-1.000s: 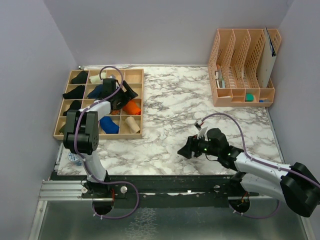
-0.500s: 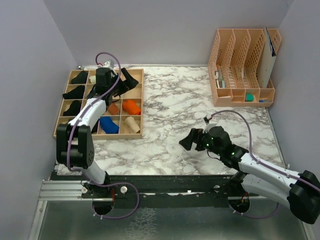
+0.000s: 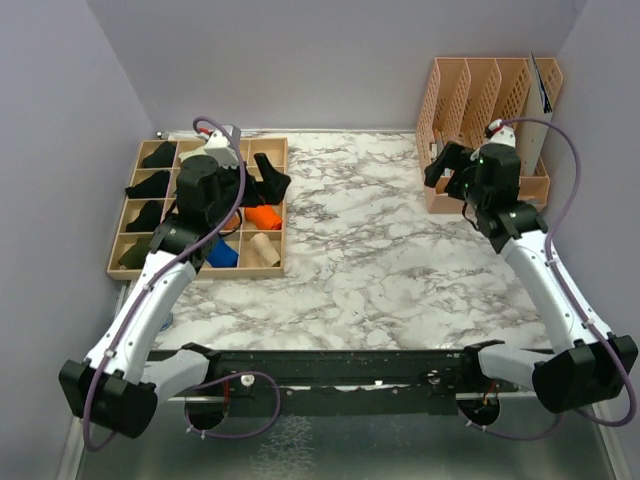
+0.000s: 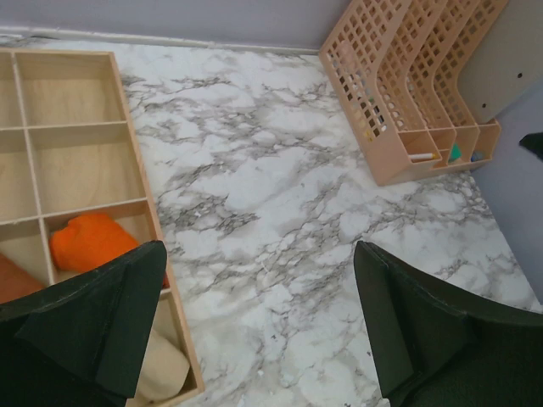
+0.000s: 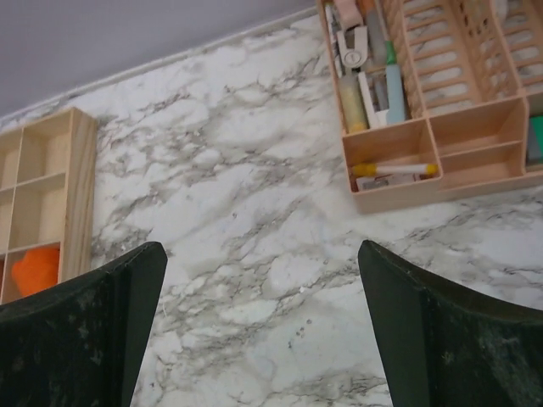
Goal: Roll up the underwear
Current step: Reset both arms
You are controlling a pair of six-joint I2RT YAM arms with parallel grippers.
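The bright orange underwear lies rolled up in a compartment of the wooden tray. It also shows in the left wrist view and the right wrist view. A bit of the rust-brown underwear shows in the compartment beside it; in the top view my left arm hides it. My left gripper is open and empty, raised above the tray's right side. My right gripper is open and empty, raised high near the peach organizer.
The tray holds black, navy and blue bundles and a cream roll in other compartments. A peach desk organizer with pens and small items stands at the back right. Grey walls close the left, back and right sides.
My left arm has lifted off the tray's compartments and pulled back up. My right arm has swung from the near middle of the table up to the back right by the organizer.
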